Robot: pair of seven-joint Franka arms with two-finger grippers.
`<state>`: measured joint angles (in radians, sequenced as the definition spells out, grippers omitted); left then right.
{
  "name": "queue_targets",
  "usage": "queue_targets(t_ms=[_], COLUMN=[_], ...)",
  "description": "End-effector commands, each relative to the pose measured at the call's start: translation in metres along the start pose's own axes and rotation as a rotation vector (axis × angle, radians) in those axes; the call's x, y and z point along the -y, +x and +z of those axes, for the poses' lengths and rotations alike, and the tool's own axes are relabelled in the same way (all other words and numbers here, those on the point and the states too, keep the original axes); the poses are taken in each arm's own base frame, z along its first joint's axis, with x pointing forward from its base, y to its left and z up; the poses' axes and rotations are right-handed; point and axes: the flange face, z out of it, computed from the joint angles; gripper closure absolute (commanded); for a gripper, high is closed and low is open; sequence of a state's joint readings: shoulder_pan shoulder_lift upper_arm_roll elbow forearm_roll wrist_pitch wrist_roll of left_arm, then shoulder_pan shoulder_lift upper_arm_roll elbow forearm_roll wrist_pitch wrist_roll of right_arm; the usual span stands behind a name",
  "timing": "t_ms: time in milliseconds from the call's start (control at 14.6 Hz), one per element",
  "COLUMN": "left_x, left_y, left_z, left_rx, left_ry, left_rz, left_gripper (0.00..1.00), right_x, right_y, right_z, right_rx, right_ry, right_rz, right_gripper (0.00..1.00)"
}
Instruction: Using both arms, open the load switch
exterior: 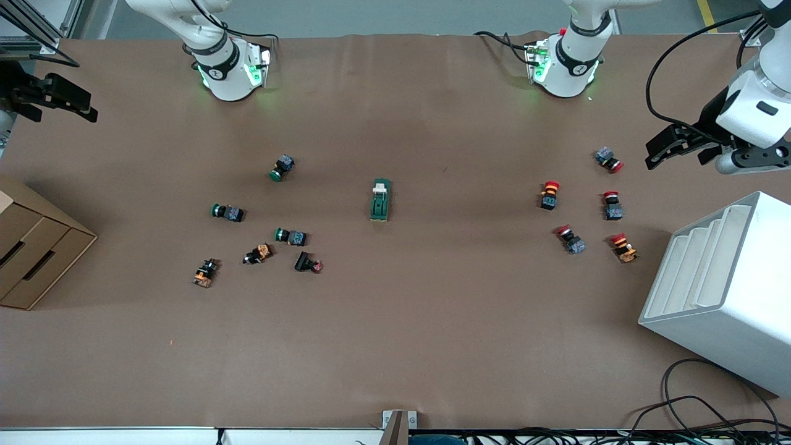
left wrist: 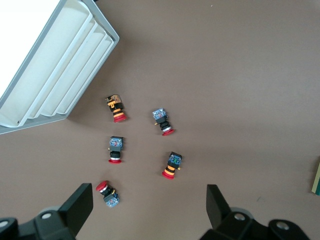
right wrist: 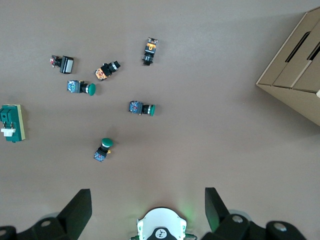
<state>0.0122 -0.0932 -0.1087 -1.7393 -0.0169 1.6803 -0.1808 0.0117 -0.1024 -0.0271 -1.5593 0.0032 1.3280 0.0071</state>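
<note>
The load switch (exterior: 380,199) is a dark-green oblong block with a white lever piece at the end toward the robots' bases. It lies flat at the middle of the table, also seen in the right wrist view (right wrist: 12,123), with only an edge showing in the left wrist view (left wrist: 316,177). My left gripper (exterior: 673,157) hangs open over the left arm's end of the table, above the red-capped buttons (left wrist: 148,207). My right gripper (exterior: 62,111) hangs open over the right arm's end of the table (right wrist: 146,207). Both hold nothing and are well away from the switch.
Several red-capped push buttons (exterior: 550,194) lie toward the left arm's end, beside a white slotted rack (exterior: 723,290). Green-capped and other push buttons (exterior: 283,167) lie toward the right arm's end, with a cardboard drawer box (exterior: 37,253) at the table edge. The right arm's base (right wrist: 161,227) glows green.
</note>
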Motion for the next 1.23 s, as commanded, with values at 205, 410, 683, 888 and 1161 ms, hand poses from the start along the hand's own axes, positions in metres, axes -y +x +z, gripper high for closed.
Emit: queue_targets(t_ms=[205, 410, 683, 888, 1161], left_x=[0.001, 0.005, 0.006, 0.006, 0.008], left_y=[-0.007, -0.009, -0.006, -0.002, 0.0], left_z=[-0.014, -0.025, -0.037, -0.042, -0.045], left_rx=[-0.017, 0.002, -0.018, -0.027, -0.024], left_ry=[-0.017, -0.015, -0.011, -0.013, -0.015], left_rz=[0.069, 0.077, 0.07, 0.069, 0.066], left_gripper=[0.0, 0.0, 0.0, 0.0, 0.0], right_x=[0.0, 0.004, 0.012, 0.011, 0.009], right_y=[-0.013, -0.014, -0.023, -0.031, -0.04], right_z=[0.003, 0.002, 0.001, 0.003, 0.001], right_rx=[-0.014, -0.015, -0.02, -0.04, -0.063], right_ry=[0.01, 0.007, 0.002, 0.003, 0.008], right_rz=[-0.012, -0.021, -0.059, -0.06, -0.067], right_gripper=[0.0, 0.0, 0.0, 0.0, 0.0])
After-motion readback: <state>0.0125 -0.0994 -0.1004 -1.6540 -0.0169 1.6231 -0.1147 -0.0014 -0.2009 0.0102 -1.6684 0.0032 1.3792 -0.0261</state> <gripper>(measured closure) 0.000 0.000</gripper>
